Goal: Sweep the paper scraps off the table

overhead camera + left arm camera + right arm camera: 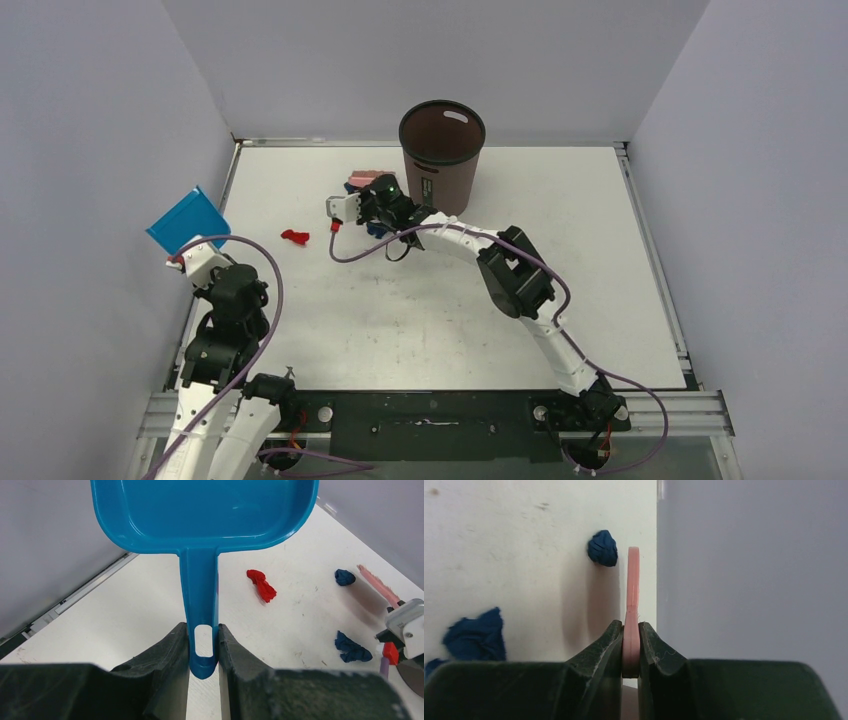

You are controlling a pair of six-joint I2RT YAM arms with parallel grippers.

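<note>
Top view: brown bin (pixel 442 150) at the far middle of the white table (pixel 420 330). The right gripper (pixel 631 639) is low just left of the bin's base, and the left gripper (pixel 204 647) is well left of the bin, at the table's left edge. The wrist views show the grips best. The left fingers are clamped on the handle of a blue dustpan (pixel 200 510); the right fingers are pinched on a pink brush (pixel 632 580), seen edge-on there, so its bristles don't show. The left wrist view catches those bristles as a pink strip near the right arm's wrist. The paper scraps all lie on the table left of the bin. A red scrap (pixel 294 237) lies alone, farthest from the bin, between the two grippers. The top view gives only a dark cluster under the right gripper, mostly covered by the wrist and cable, with no way to count it. The left wrist view separates two there: a round blue wad (pixel 345 576) beside the bristles and a ragged blue wad (pixel 352 648) nearer the camera. The right wrist view shows the round one just beside the brush — contact unclear — and the ragged one cut off behind its left finger. The dustpan's front lip is clear of the table.
</note>
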